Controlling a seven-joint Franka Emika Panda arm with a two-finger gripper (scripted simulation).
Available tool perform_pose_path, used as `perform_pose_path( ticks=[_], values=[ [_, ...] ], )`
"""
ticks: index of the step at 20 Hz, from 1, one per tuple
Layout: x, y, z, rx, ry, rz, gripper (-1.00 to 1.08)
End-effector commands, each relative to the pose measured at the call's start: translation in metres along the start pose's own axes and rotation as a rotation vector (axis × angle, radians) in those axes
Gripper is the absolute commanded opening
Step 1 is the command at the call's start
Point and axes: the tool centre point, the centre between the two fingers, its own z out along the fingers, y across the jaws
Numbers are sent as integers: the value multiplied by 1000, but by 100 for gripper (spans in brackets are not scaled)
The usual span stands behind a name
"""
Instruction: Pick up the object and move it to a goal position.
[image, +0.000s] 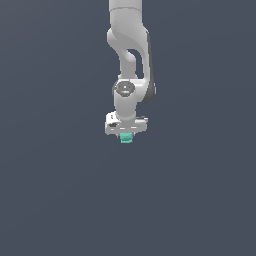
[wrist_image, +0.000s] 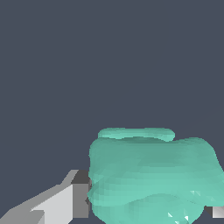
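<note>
The object (image: 127, 138) is a tiny teal-green ridged block that sticks out just below my white gripper (image: 126, 135) in the exterior view. It is far narrower than the hand above it. In the wrist view the object (wrist_image: 148, 175) looms large between my fingers (wrist_image: 65, 203), one pressed against each side, so my gripper (wrist_image: 151, 205) is shut on it. My fingertips are mostly hidden by the block. The arm hangs straight down from the top of the exterior view.
Only a flat dark blue-grey surface (image: 60, 200) surrounds the arm in both views. No goal marker or other item shows.
</note>
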Motion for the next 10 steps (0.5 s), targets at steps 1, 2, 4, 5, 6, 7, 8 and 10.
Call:
perform_pose_path(
  ticks=[1,2,4,5,6,7,8,10],
  values=[
    [-1,1,-10,0,1,0,-100],
    [-1,1,-15,0,1,0,-100],
    [-2,2,-24,0,1,0,-100],
    [-3,2,-27,0,1,0,-100],
    [-3,2,-30,0,1,0,-100],
    [-3,2,-33,0,1,0,-100],
    [-3,2,-35,0,1,0,-100],
    [-3,2,-37,0,1,0,-100]
  ],
)
